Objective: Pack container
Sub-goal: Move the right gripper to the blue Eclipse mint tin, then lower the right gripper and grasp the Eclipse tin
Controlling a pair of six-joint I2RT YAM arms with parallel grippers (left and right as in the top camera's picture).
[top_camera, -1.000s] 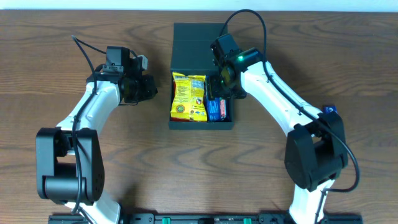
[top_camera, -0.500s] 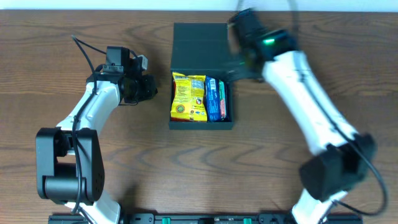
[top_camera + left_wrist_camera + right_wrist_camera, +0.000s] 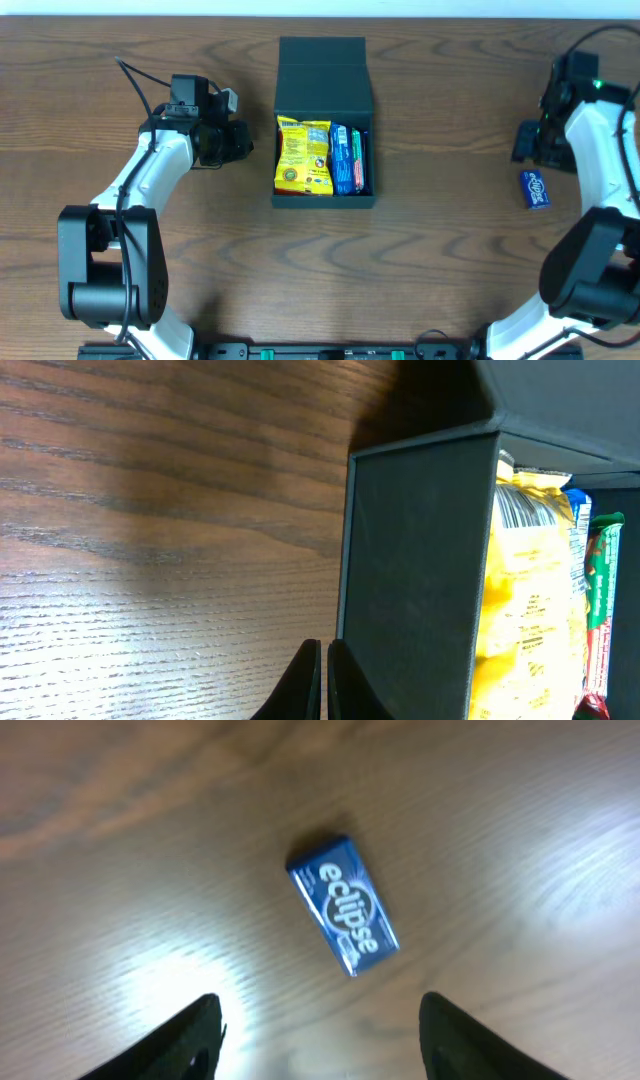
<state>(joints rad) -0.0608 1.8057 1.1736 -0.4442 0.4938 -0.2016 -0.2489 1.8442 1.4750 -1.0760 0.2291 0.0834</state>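
Observation:
The dark teal container [image 3: 290, 196] stands open at mid-table, its lid [image 3: 322, 75] folded back. Inside lie a yellow packet [image 3: 303, 155], a blue packet [image 3: 342, 160] and a thin green one [image 3: 357, 160]. My left gripper [image 3: 247, 141] is shut and empty, just outside the container's left wall [image 3: 415, 570]; its tips [image 3: 323, 680] point along that wall. My right gripper [image 3: 528, 145] hovers at the far right, open and empty [image 3: 320, 1020]. A blue Eclipse gum pack [image 3: 343, 918] lies flat on the table ahead of its fingers [image 3: 190, 1040], apart from them.
In the overhead view the Eclipse pack [image 3: 535, 188] lies near the table's right edge, just below the right gripper. Bare wood table [image 3: 200, 250] surrounds the container on all sides. The arm bases stand at the front left and front right.
My right arm has swung from over the container to the far right, leaving the blue and green packets inside beside the yellow one. The left arm has stayed still.

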